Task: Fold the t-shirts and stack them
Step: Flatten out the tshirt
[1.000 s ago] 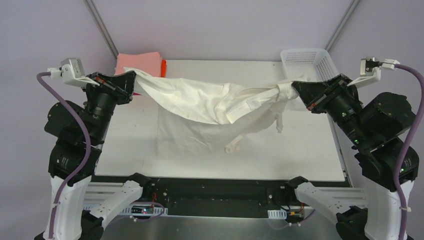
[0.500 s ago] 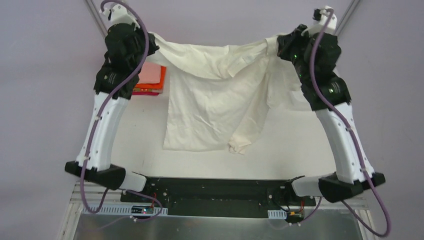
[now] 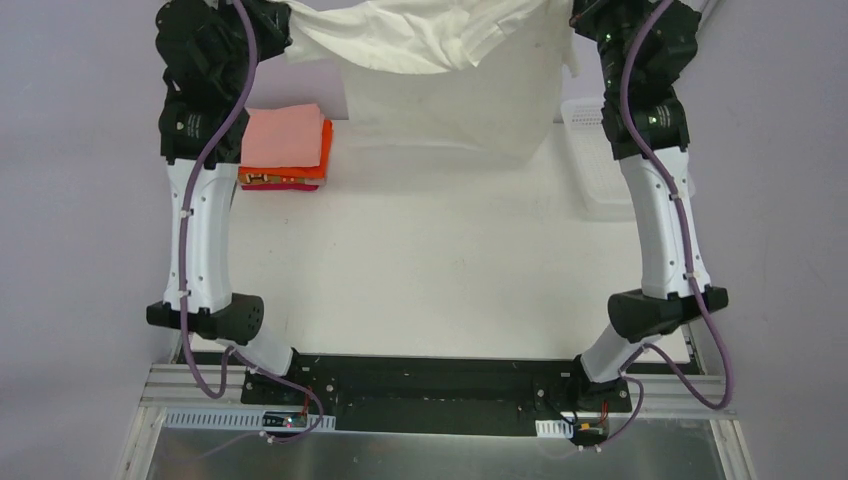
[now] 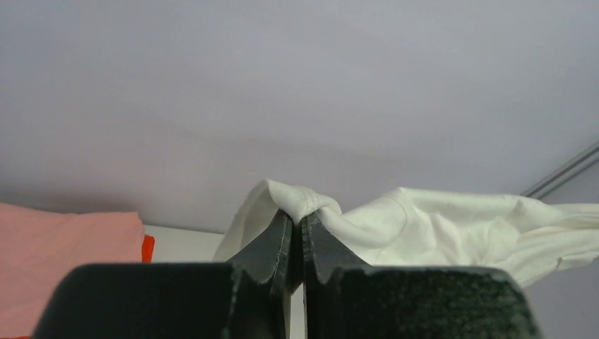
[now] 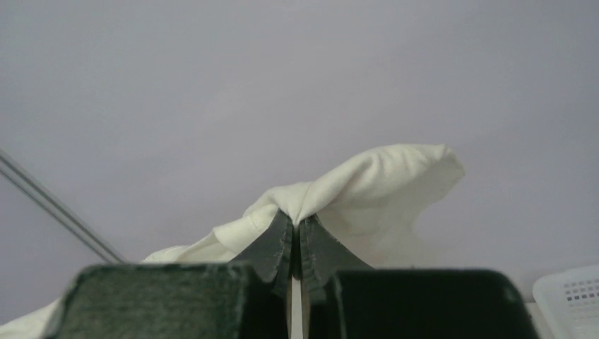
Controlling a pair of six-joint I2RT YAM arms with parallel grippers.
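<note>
Top external view cuts a good deal off. My left gripper (image 3: 278,18) sits at the upper edge, dark against my left arm (image 3: 200,220), and I cannot make out its fingers there. The left wrist view shows it clenched on a bunched corner of the white shirt (image 3: 440,90).

Beside that arm, at the far left of the surface (image 3: 430,270), four folded shirts lie one on another: the pink shirt (image 3: 285,138) on top, the orange shirt (image 3: 322,158) under it, then a patterned one, and the magenta shirt (image 3: 290,186) as a thin strip at the bottom. My arm hides their left edge.

The white shirt hangs stretched between my two grippers, over the far middle of the surface. Its top is cropped by the frame. I cannot tell whether the lower hem touches the surface.

My right gripper (image 3: 572,10) is cropped too. The right wrist view shows it pinched shut on another bunch of the same shirt. One white basket (image 3: 600,170) stands at the far right, partly behind my right arm (image 3: 665,220) and the cloth.

That makes five shirts, one basket and two grippers.
</note>
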